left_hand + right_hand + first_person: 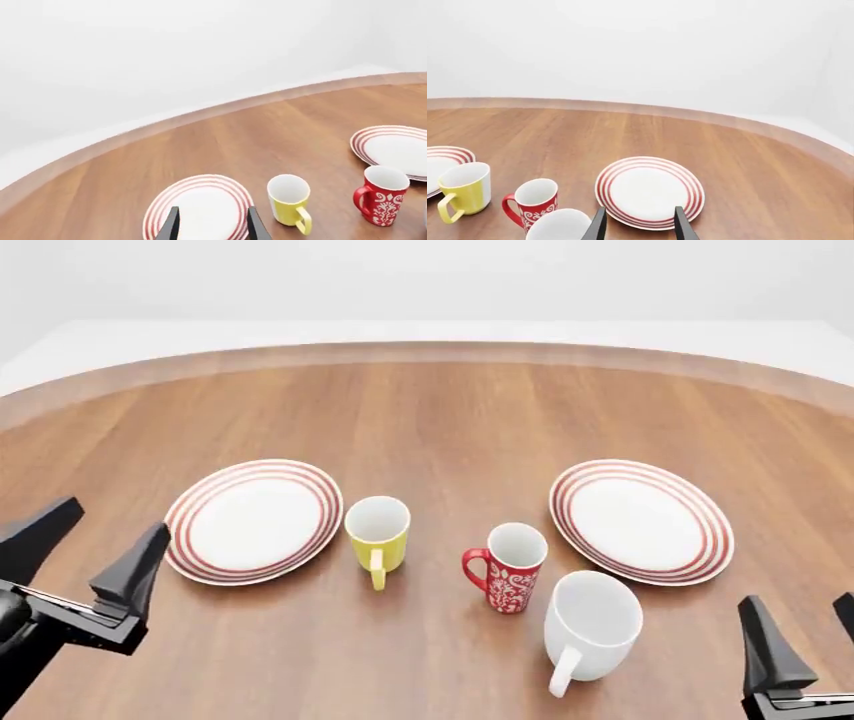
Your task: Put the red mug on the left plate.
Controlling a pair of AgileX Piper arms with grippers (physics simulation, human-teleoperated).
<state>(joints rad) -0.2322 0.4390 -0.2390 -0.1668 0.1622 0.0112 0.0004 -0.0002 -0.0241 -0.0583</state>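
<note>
Both grippers, left (94, 545) and right (798, 630), hang spread and empty. Between the yellow mug (376, 535) and white mug (591, 625) stands the red mug (509, 568), well apart from the left plate (254, 518). Such tight neighbours probably risk a knock during approach.

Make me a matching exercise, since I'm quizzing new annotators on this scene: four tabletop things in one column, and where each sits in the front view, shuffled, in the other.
Things:
1. red mug
2. yellow mug
3. white mug
4. left plate

Places:
A. just right of the left plate
B. nearest the camera, in front of the right plate
C. far left, nearest the left gripper
D. centre, between the yellow mug and the white mug

Pairs: 1-D, 2-A, 3-B, 4-C
</note>
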